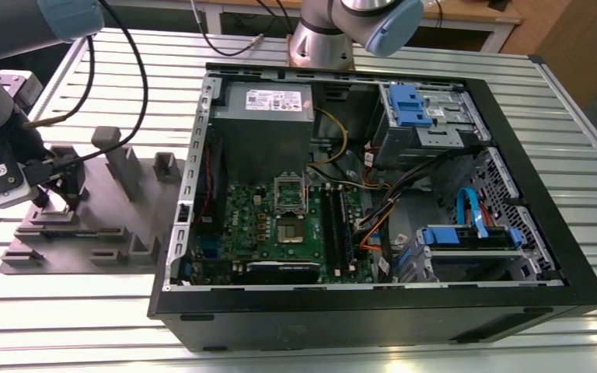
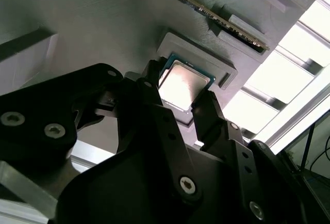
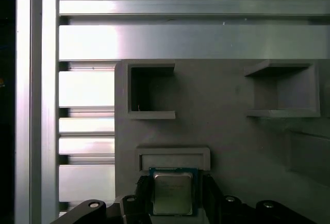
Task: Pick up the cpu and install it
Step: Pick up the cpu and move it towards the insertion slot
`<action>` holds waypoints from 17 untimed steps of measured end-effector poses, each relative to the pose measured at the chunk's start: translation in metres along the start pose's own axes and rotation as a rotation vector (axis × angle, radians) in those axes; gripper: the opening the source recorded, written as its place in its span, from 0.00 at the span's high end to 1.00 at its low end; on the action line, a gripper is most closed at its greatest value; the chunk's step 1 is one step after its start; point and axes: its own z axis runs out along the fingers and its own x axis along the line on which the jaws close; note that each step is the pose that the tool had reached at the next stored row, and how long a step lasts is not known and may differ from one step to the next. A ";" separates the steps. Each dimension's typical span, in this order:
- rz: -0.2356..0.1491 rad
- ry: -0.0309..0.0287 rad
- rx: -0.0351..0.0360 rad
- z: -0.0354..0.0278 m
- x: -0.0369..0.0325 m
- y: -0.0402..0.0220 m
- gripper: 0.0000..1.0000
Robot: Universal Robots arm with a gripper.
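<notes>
The cpu (image 3: 172, 190) is a small square chip with a silvery top and a green edge, lying in a shallow recess of the grey holder block (image 3: 227, 131). In both wrist views my gripper (image 3: 174, 197) has its black fingers at two opposite sides of the cpu (image 2: 180, 82), but my gripper (image 2: 178, 94) is part open, not shut on it. In the exterior view my gripper (image 1: 55, 203) is low over the holder block (image 1: 112, 225) at the exterior view's left, outside the case. The motherboard's metal-framed socket (image 1: 291, 231) lies inside the black computer case (image 1: 547, 295).
Upright posts (image 1: 122, 159) rise from the holder block beside my gripper. A memory stick (image 2: 206, 12) stands in a slot of the block. The grey power supply (image 1: 267, 101), blue drive brackets (image 1: 407, 105) and loose cables (image 1: 382, 206) crowd the case. A slatted aluminium table (image 1: 309, 350) carries everything.
</notes>
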 end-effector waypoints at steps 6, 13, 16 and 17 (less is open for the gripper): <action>0.000 0.0002 0.0001 0.0012 0.0000 0.0000 0.47; 0.000 0.0001 0.0000 0.0017 0.0001 0.0000 0.47; 0.000 -0.0003 -0.0003 0.0015 0.0000 0.0000 0.47; 0.000 -0.0006 -0.0004 0.0010 0.0000 0.0000 0.47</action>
